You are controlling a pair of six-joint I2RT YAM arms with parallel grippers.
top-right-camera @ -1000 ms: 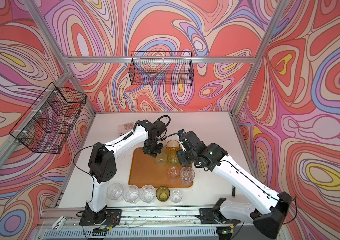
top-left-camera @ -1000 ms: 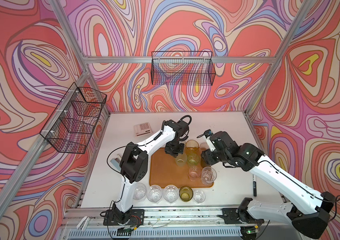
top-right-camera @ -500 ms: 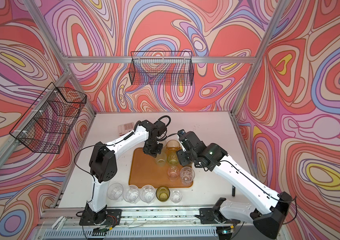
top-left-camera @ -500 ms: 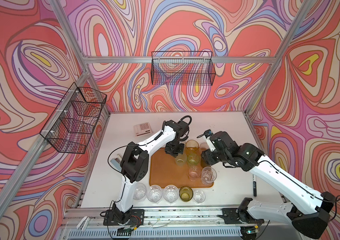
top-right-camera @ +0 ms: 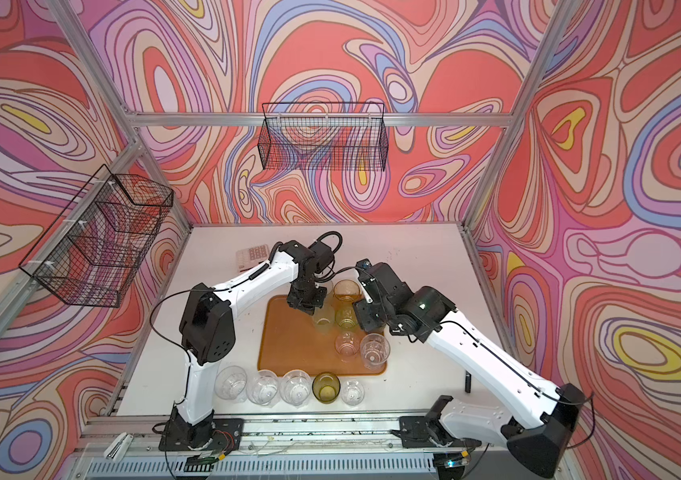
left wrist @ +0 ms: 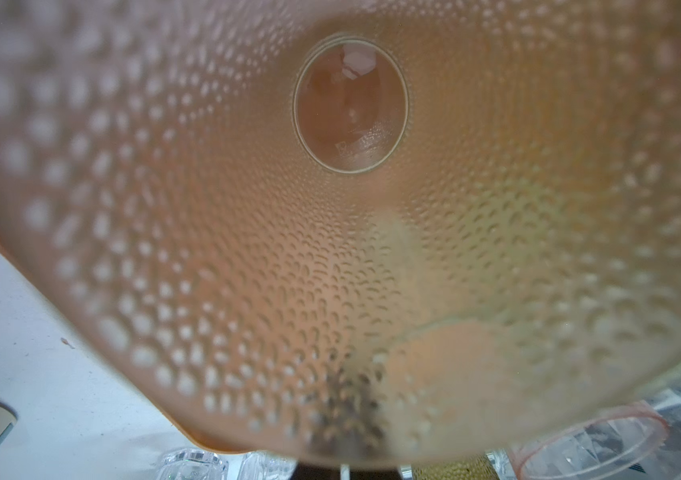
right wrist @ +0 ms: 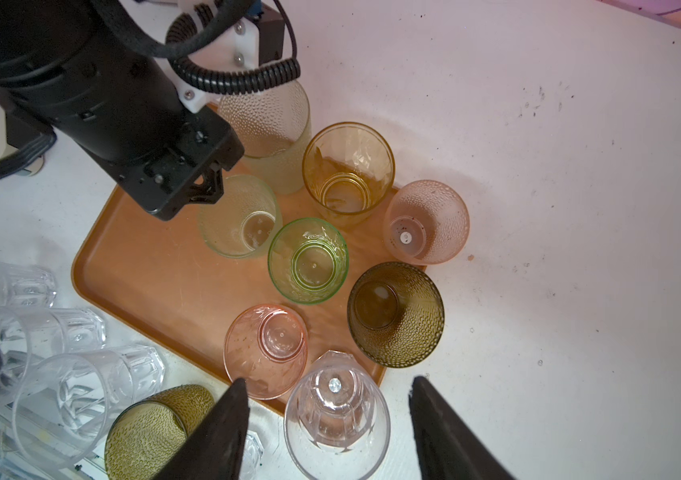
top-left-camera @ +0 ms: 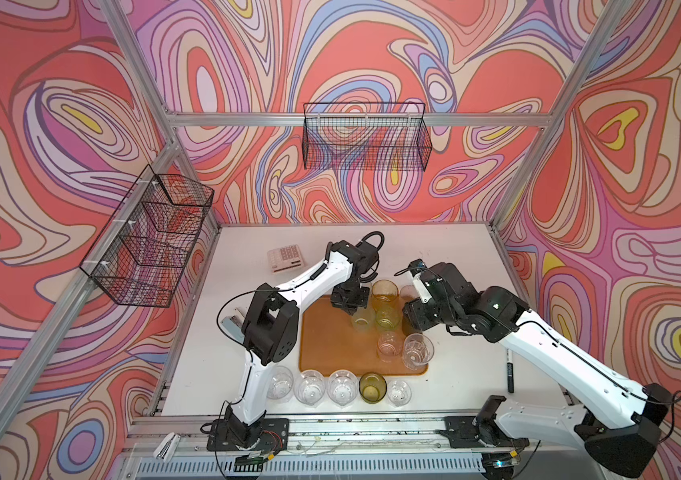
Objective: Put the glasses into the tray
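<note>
Waiting row: three clear faceted glasses [top-left-camera: 309, 386], an olive dimpled glass [top-left-camera: 372, 387] and a small clear glass [top-left-camera: 398, 392] stand off the tray, just beyond its 6 o'clock rim in both top views. We judge these not yet placed.
Tray: the orange-brown tray [top-left-camera: 324, 340] is bare from 7 to 10 o'clock, and its glasses crowd 12 to 5, so room remains for the row.
Left gripper: the left gripper [right wrist: 208, 189] is near the tray's 11 o'clock, jaws pressed together. We think it pinches the rim wall of the pale dimpled glass [right wrist: 239, 216], whose inside fills its wrist view. A rim pinch suits so thin a wall.
Right gripper: the right gripper [right wrist: 330, 419] is at 3 o'clock, jaws spread and holding nothing, poised above the brown dimpled glass behind the clear faceted tumbler [right wrist: 336, 411] in the 5 o'clock corner.
</note>
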